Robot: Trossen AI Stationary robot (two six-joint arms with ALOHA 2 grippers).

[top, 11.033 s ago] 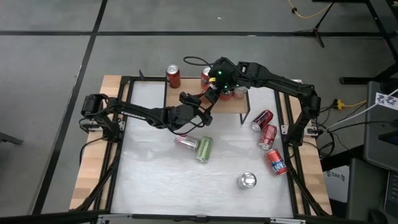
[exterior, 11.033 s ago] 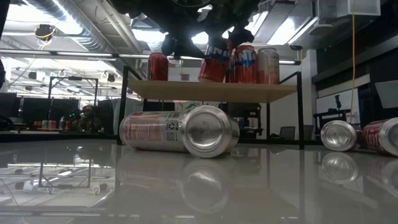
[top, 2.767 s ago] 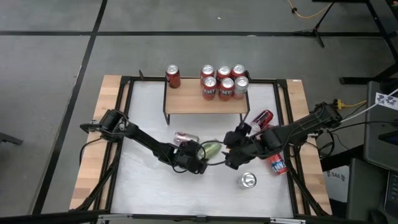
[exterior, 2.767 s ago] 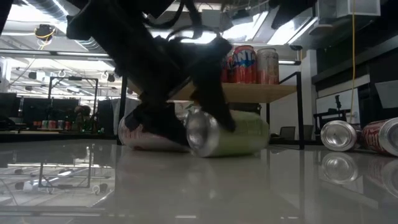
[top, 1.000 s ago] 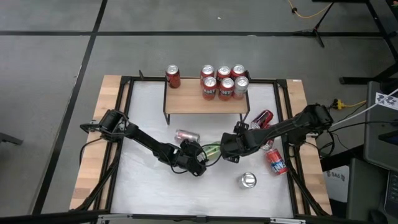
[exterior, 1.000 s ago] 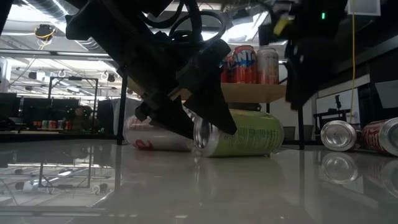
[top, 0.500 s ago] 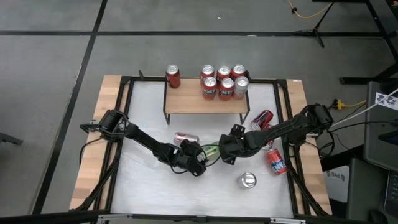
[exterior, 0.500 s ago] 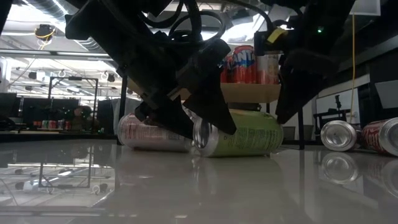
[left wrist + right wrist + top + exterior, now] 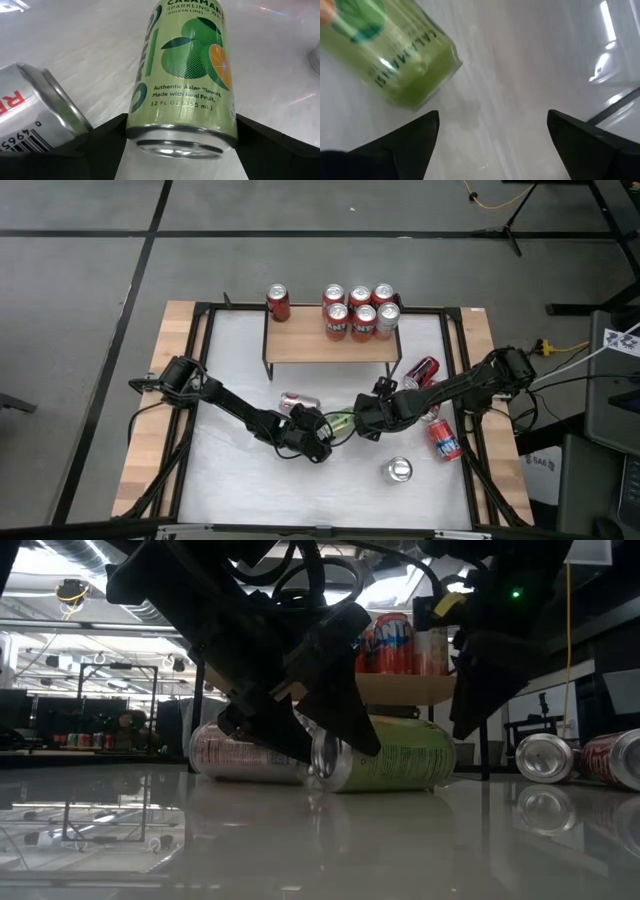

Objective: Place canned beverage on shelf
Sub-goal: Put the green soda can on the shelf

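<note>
A green lime can (image 9: 342, 420) lies on its side on the white table, in front of the shelf (image 9: 310, 345). My left gripper (image 9: 181, 135) is shut on the can's end toward the table's left. My right gripper (image 9: 368, 420) hangs open just above the table at the can's other end (image 9: 395, 65). There is only bare table between its fingers. In the low view the left gripper (image 9: 325, 750) stands in front of the can (image 9: 400, 755), and the right gripper (image 9: 490, 710) is to the right of it. My left gripper pinches the green can between its two fingers, on the can's opposite sides close to its rim end (image 9: 150, 125). The fingers slant down from the table's left and near side and lie along the can. The can rests on its side on the table.
A silver-and-red can (image 9: 298, 402) lies right beside my left gripper. Several cans stand on the shelf's right part (image 9: 360, 312) and one at its left (image 9: 279, 302). Red cans (image 9: 425, 385) lie by the right edge, and a silver can (image 9: 398, 471) stands toward the near edge.
My right gripper has tipped further downward and settled slightly lower at the green can's right end, its fingers staying open. The green can and my left gripper have kept still.
</note>
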